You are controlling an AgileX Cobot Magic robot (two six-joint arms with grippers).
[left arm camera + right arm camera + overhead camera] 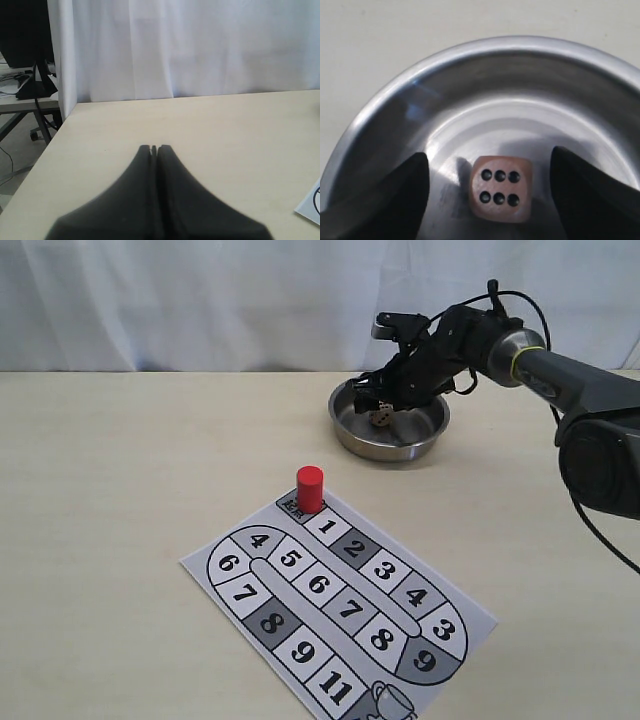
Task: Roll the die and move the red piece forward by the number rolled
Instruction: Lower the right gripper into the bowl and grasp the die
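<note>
Left end effector (154,148): fingers pressed together, holding nothing, well above bare bench (120,490); it is out of the exterior frame.

Centre frame: the red piece (310,488) stands upright on the start square at the upper-left end of the board (340,610), just beside square 1.

Upper right: the die (381,418) sits on the floor of the steel bowl (390,448). The right end effector (385,402) is down inside the bowl, fingers wide, one either side of the die and clear of it. Six pips face the wrist camera.

Judgement: roll step in hand, piece not yet moved. Next move: close on the die and pick it up to roll it.
</note>
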